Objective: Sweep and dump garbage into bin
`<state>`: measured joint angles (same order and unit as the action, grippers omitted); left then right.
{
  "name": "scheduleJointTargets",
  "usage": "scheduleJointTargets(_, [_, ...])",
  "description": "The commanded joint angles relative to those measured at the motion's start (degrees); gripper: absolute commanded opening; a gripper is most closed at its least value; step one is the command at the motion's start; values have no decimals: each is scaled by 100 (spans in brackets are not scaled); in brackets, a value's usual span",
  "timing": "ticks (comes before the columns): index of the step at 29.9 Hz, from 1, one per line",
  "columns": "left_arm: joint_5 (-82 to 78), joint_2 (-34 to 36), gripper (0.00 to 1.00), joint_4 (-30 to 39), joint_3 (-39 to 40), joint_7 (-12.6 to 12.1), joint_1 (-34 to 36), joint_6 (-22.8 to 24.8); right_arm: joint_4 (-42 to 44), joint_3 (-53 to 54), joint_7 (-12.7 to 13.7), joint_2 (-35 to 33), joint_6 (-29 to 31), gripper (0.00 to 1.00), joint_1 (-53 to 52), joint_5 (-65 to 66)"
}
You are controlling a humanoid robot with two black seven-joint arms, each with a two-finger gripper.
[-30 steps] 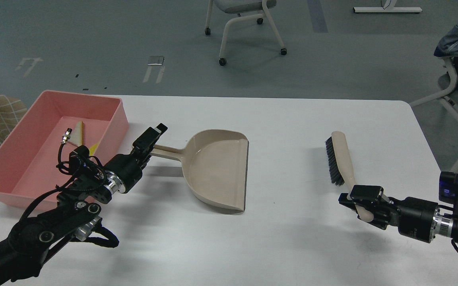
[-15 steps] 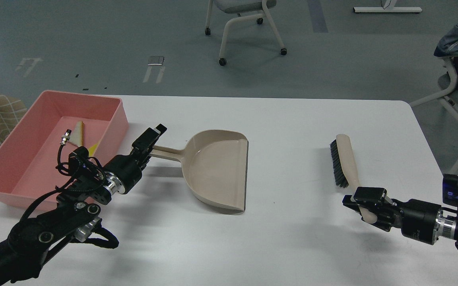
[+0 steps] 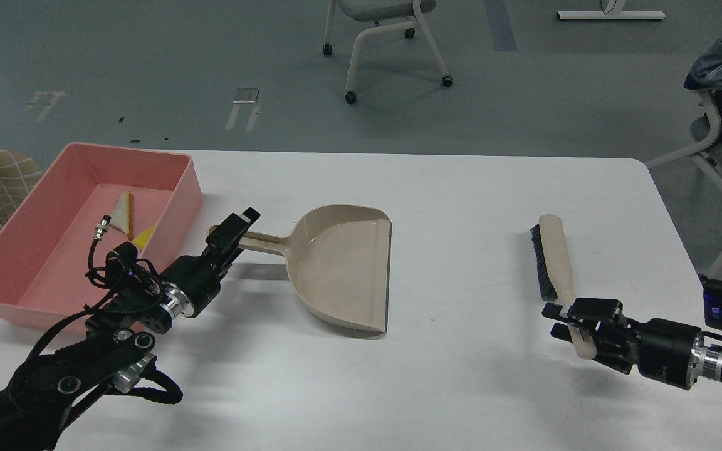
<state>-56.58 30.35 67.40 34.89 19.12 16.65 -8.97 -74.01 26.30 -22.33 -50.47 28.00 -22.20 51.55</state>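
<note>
Garbage: two scraps lie inside the pink bin (image 3: 35,250). The bread-like slice (image 3: 123,212), whitish with a brown edge, rests on the bin floor toward its far end. The yellow sponge-like piece (image 3: 144,236) lies just beside it, close to the bin's right wall, and the two look nearly touching.
Bin: a large rectangular tub with tall sides, standing at the far left corner of the table (image 3: 461,188). Its left side reaches the left edge of the table.
Dustpan: the beige dustpan (image 3: 342,272) lies flat near the middle of the table, to the right of the bin and apart from it. Its handle points toward the bin and its open mouth faces the right edge.
Left gripper: the left gripper (image 3: 230,232) is at the end of the dustpan handle. The fingers stand a little apart and the handle end lies between them; if they press on it, I cannot tell.
Brush: the hand brush (image 3: 552,260) lies close to the right edge of the table, with its dark bristles turned to the left.
Right gripper: the right gripper (image 3: 577,326) is partly open around the near end of the brush handle, near the near right corner.
Beyond the table: a chair on wheels (image 3: 386,37) stands on the grey floor past the far edge.
</note>
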Motion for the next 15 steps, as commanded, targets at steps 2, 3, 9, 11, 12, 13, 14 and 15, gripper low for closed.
scheduleJointTargets(2, [-2, 128, 100, 54, 1, 31, -74, 9, -9, 7, 0, 2, 0, 73, -21, -13])
scheduleJointTargets(3, [-2, 146, 100, 63, 9, 31, -118, 9, -17, 7, 0, -7, 0, 79, -21, -22])
scheduleJointTargets(9, [-2, 277, 100, 194, 9, 84, -232, 44, -35, 7, 0, -68, 0, 90, 5, -40])
scheduleJointTargets(11, [7, 348, 100, 291, 9, 84, -276, 106, -35, 15, 0, -112, 0, 92, 5, -40])
scheduleJointTargets(12, [7, 418, 100, 370, 9, 84, -311, 158, -44, 15, -9, -165, 0, 92, 5, -40])
scheduleJointTargets(13, [7, 454, 100, 397, 18, 84, -338, 167, -35, 15, -9, -183, 0, 92, 5, -40])
scheduleJointTargets(14, [7, 497, 100, 423, 44, 84, -382, 176, -35, 15, -17, -218, 0, 93, 5, -40])
scheduleJointTargets(15, [7, 515, 100, 423, 36, 84, -408, 176, -35, 24, -17, -270, 0, 93, 5, -31])
